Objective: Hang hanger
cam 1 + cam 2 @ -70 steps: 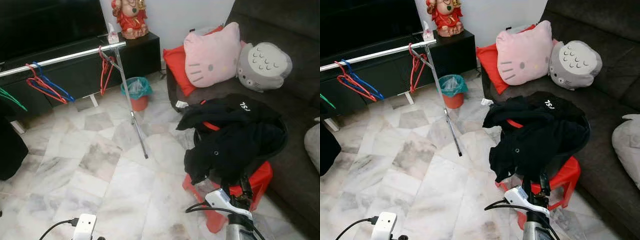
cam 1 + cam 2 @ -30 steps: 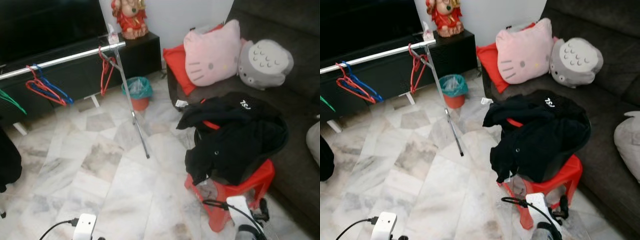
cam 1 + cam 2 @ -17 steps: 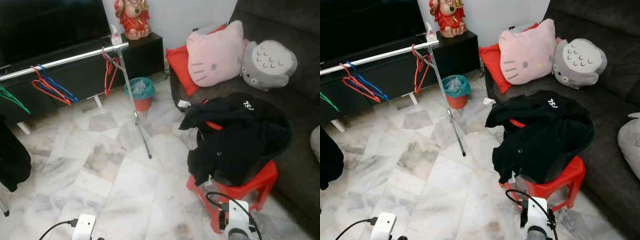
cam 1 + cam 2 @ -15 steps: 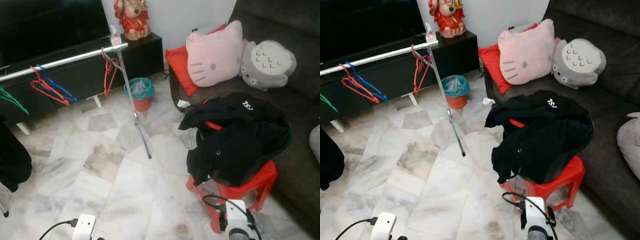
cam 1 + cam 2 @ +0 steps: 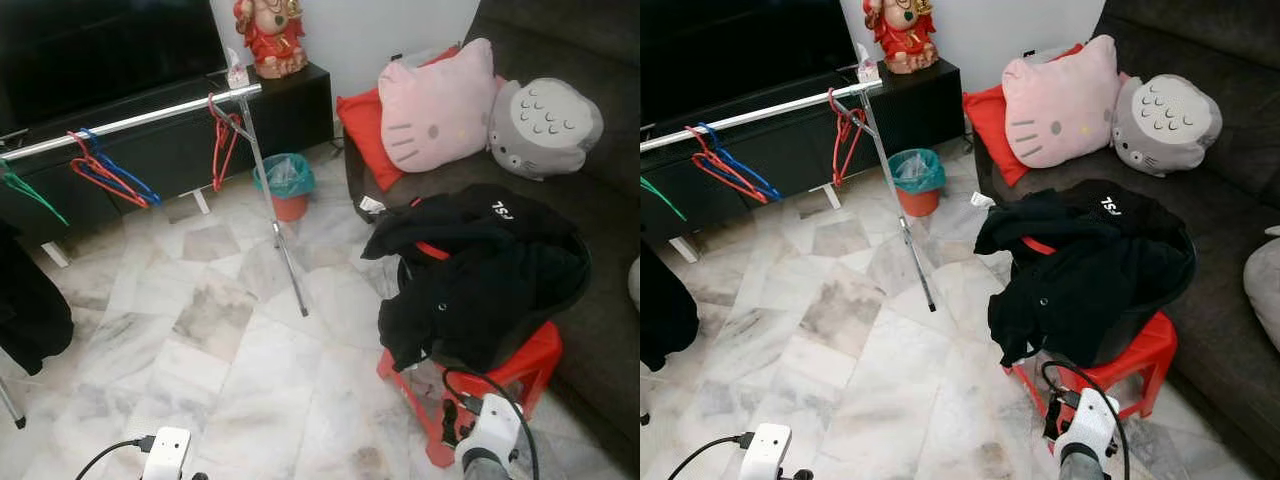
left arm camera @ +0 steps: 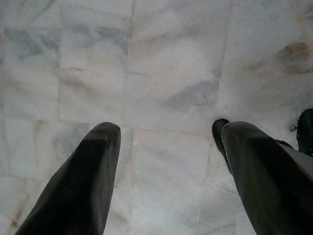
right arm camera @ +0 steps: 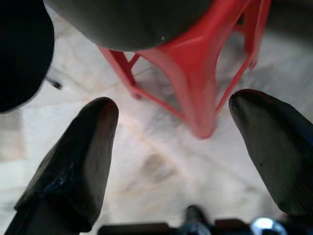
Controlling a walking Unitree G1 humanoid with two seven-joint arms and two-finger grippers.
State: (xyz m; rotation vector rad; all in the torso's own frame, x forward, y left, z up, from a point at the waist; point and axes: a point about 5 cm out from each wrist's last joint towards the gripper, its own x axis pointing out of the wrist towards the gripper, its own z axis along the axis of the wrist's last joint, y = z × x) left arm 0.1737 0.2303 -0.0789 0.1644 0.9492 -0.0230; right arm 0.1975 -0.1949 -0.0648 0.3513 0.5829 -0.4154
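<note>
right gripper [image 7: 168, 122]: fingers spread wide, nothing held between them; it is pointed at the marble floor [image 5: 250, 340] beside a leg of the red stool [image 5: 530, 360]. the right arm's white wrist [image 5: 488, 432] is seen low in the head views, just in front of the stool.
left gripper [image 6: 168, 142]: fingers likewise set wide apart and empty, hung over bare floor tiles.
black clothing [image 5: 480, 270]: heaped in a dark tub on the stool, draped over the tub's rim, with a red strip shown in the folds that cannot be identified.
hangers: a red hanger [image 5: 222, 145] is hung near the end of the silver rail [image 5: 130, 120]; a red and a blue hanger [image 5: 105, 175] are hung further along it, and a green hanger [image 5: 30, 192] at the far left.
bin [image 5: 287, 185]: teal-lined, placed on the floor behind the rail's leg.
sofa [image 5: 600, 200]: dark, with a pink cushion [image 5: 435, 100], a red cushion [image 5: 362, 130] and a grey plush [image 5: 545, 115] laid on it.
figurine [image 5: 272, 35]: red, set on the black cabinet [image 5: 300, 95].
</note>
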